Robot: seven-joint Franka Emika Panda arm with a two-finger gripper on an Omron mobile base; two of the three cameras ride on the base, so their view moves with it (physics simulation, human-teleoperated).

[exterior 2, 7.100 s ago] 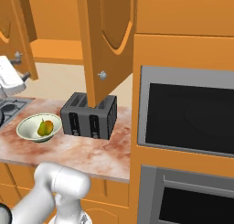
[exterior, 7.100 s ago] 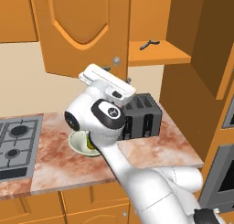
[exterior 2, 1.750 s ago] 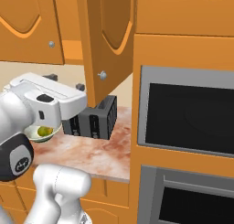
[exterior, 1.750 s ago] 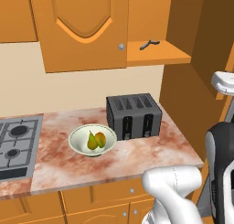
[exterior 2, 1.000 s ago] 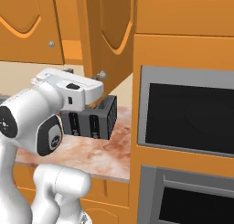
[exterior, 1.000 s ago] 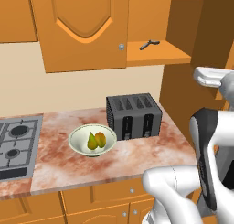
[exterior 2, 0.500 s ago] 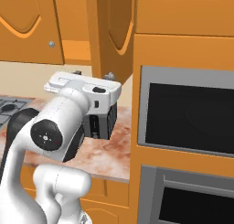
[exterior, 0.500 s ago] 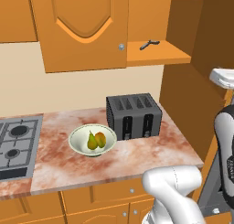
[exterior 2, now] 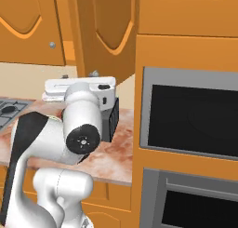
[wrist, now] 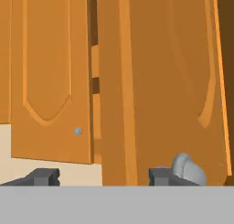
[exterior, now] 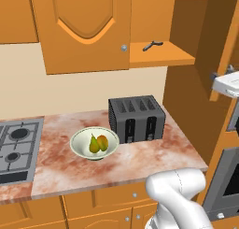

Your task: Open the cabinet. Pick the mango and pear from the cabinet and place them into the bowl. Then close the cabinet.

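Meanwhile, at the cabinet door: fruit already in the bowl

On the counter [exterior: 140, 160] the pale bowl [exterior: 80, 147] sits just left of the black toaster [exterior: 137, 119], holding the pear [exterior: 94, 144] and the mango [exterior: 102, 142] side by side. Above, the cabinet [exterior: 86, 29] has its left door shut and its right door swung out. The end effector [wrist: 103, 175] is at that open door's lower edge, one fingertip [wrist: 161, 176] beside the silver knob [wrist: 186, 169]; jaws partly apart, gripping nothing I can make out
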